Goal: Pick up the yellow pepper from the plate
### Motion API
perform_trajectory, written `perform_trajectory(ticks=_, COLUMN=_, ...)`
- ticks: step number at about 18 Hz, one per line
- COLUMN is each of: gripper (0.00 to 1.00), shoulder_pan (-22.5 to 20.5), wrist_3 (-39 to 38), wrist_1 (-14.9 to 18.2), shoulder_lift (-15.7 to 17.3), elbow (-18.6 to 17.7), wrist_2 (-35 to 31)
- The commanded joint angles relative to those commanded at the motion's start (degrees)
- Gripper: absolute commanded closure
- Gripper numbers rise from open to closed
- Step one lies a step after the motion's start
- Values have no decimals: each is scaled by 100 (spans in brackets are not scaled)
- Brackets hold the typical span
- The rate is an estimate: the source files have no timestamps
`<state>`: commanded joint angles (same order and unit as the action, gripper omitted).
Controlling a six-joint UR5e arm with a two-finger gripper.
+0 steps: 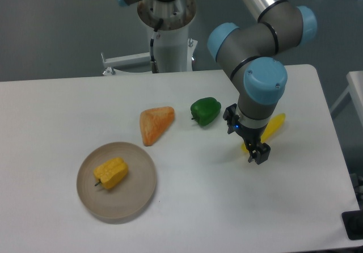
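The yellow pepper [111, 173] lies on its side, left of centre on the round tan plate [139, 193], at the front left of the table. My gripper [258, 152] hangs over the right half of the table, far to the right of the plate. It points down, just in front of a long slim yellow piece [274, 125]. Its fingers are wide apart and hold nothing.
An orange triangular wedge [155, 124] lies behind and to the right of the plate. A green pepper [205, 111] sits to the right of the wedge, just left of my arm's wrist. The robot's base [168, 32] stands at the table's far edge.
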<state>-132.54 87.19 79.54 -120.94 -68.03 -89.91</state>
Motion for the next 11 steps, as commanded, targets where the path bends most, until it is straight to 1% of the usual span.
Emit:
perform_trajectory(ticks=6, gripper=0, shoulder_pan=26, wrist_3=-52, wrist_1=-26, shoulder_lift=-18, elbow=9, wrist_2=9)
perform_trajectory(ticks=9, gripper=0, shoulder_pan=166, wrist_3=-666, wrist_1=-79, shoulder_lift=-79, elbow=0, wrist_2=53)
perform_trajectory(ticks=11, gripper=0, shoulder_pan=281, wrist_3=-965, wrist_1=-158, shoulder_lift=-70, elbow=-26, wrist_2=297)
